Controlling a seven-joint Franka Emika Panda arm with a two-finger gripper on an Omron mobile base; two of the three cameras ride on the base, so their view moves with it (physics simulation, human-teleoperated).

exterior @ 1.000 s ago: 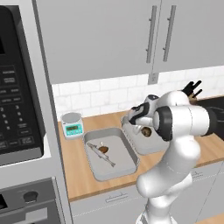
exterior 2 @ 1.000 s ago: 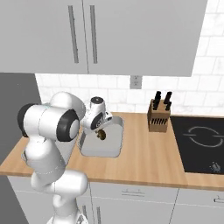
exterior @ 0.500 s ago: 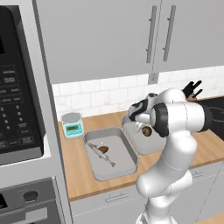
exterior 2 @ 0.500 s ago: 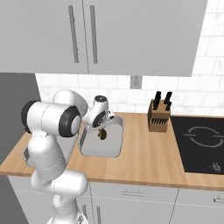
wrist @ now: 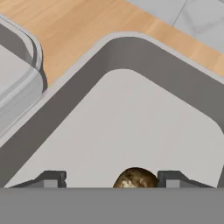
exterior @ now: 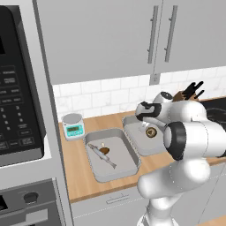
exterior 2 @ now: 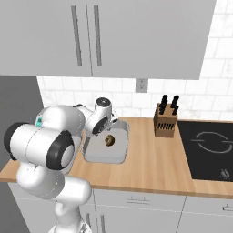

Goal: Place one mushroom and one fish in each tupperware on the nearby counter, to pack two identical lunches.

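Two grey tupperwares stand side by side on the wooden counter (exterior 2: 150, 168). The left tupperware (exterior: 126, 161) holds a fish (exterior: 102, 156) and a brown mushroom (exterior: 105, 150). Another mushroom (exterior: 151, 131) (exterior 2: 109, 140) lies on the floor of the right tupperware (exterior: 140, 142) (exterior 2: 98, 154). My gripper (exterior: 148, 122) (exterior 2: 106, 129) hovers just above that mushroom. In the hand view my gripper (wrist: 111, 178) is open, with the mushroom (wrist: 135, 177) loose between the two fingertips (wrist: 51, 178) and touching neither.
A small round scale with a teal display (exterior: 73, 126) sits behind the left tupperware. A knife block (exterior 2: 164, 120) stands to the right of the trays, then a black stovetop (exterior 2: 209, 150). A microwave (exterior: 17, 88) and oven column wall off the left side. Cabinets hang overhead.
The jaws were shut on the mushroom over the right tupperware and have now opened. The mushroom has dropped to the tray floor. The arm has clearly shifted.
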